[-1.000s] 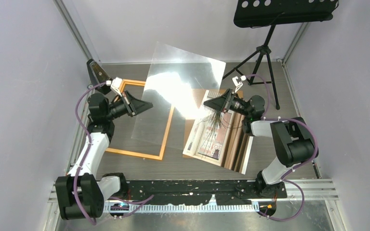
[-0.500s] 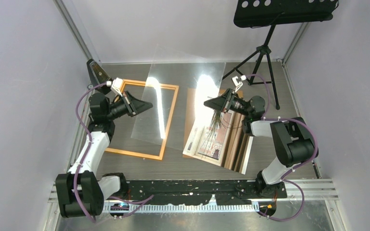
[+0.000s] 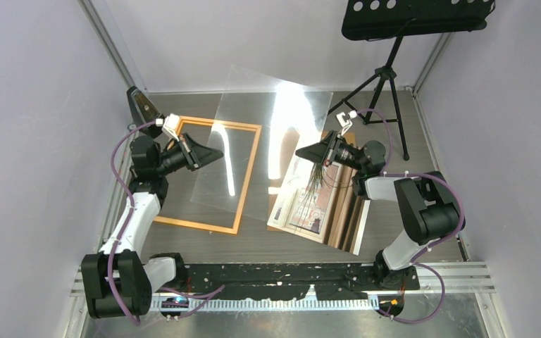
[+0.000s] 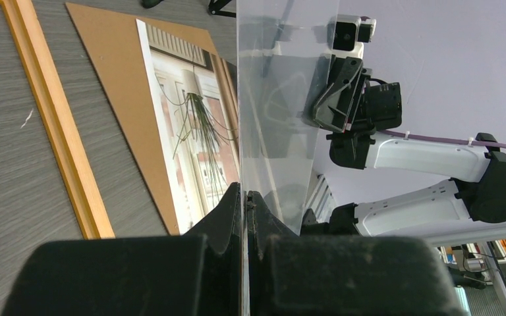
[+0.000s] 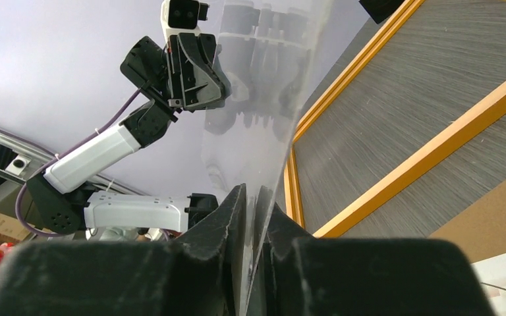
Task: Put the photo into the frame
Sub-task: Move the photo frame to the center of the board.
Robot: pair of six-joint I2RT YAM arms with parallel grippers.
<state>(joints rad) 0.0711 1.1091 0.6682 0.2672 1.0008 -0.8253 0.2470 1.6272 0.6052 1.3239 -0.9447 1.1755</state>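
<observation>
A clear sheet (image 3: 253, 148) hangs in the air between both arms, tilted over the table. My left gripper (image 3: 218, 153) is shut on its left edge, and the wrist view shows the sheet (image 4: 270, 99) pinched flat in that gripper (image 4: 244, 194). My right gripper (image 3: 301, 153) straddles the opposite edge. Its jaws (image 5: 257, 197) stand narrow, with the sheet (image 5: 257, 99) slanting across a small gap between them. The photo (image 3: 303, 201) lies face up on a brown backing board (image 4: 112, 85), under the right gripper. The orange frame (image 3: 197, 225) lies flat at the left, below the sheet.
A black music stand on a tripod (image 3: 387, 77) stands at the back right. Brown stripes fill the right part of the photo. Grey walls close in both sides of the table.
The sheet has tipped and its glare has shifted across it. The right gripper's jaws have narrowed around the sheet's edge. The left arm has stayed put.
</observation>
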